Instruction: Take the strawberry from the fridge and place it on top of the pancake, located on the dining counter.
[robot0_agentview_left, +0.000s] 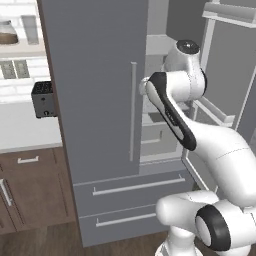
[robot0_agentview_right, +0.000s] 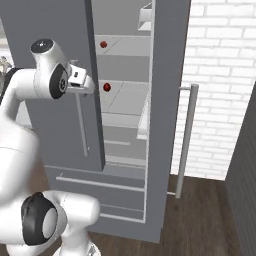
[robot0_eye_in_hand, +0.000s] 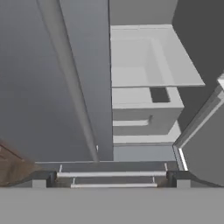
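The fridge (robot0_agentview_right: 170, 75) runs off the top edge. The arm (robot0_agentview_left: 172, 107) hides part of its shelves. Two small red things (robot0_agentview_right: 106, 87) inside are too small to identify.

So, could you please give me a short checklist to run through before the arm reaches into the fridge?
1. Right door of the fridge swung open: ok.
2. Left door shut, handle close beside the arm: ok, mind it.
3. Claw open and empty: ok.
4. Small red item on the middle shelf, another above: ok; which is the strawberry: cannot tell.
5. Claw aimed at that shelf: not ok, it looks down at the drawers.
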